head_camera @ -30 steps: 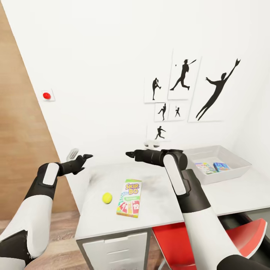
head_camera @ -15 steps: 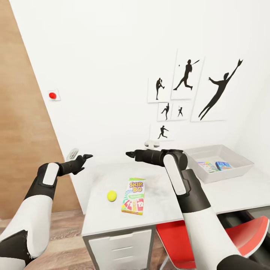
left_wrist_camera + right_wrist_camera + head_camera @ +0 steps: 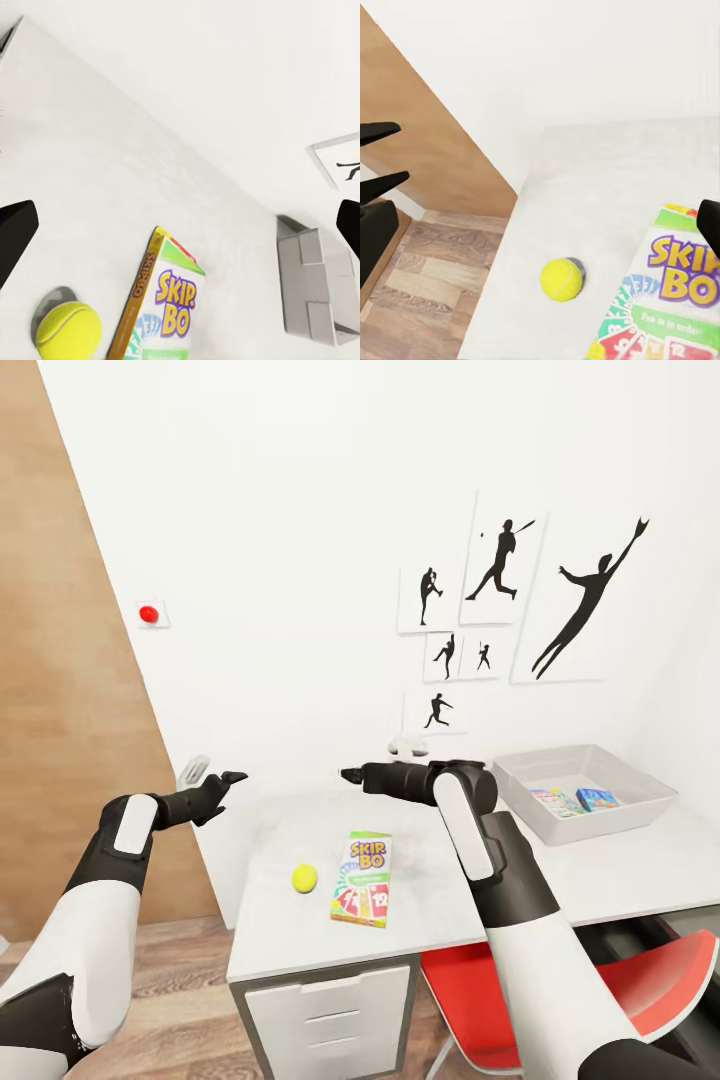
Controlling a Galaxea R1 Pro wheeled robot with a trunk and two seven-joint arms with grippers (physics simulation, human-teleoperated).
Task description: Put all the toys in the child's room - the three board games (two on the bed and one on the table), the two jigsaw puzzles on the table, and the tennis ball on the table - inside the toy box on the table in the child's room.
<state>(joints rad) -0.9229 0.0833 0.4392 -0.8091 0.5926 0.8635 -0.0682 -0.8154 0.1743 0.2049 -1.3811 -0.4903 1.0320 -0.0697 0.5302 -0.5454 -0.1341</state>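
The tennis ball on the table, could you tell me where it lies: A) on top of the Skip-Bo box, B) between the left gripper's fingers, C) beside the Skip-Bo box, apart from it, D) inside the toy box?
C: the tennis ball rests on the table beside the Skip-Bo box, with bare tabletop between them.

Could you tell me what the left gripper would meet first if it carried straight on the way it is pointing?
Probably the table. The left gripper, open and empty, looks down along its fingers at the bare top beyond the tennis ball and Skip-Bo box; depth is uncertain.

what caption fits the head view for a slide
Both open grippers hover over the table, tennis ball beside the Skip-Bo box.
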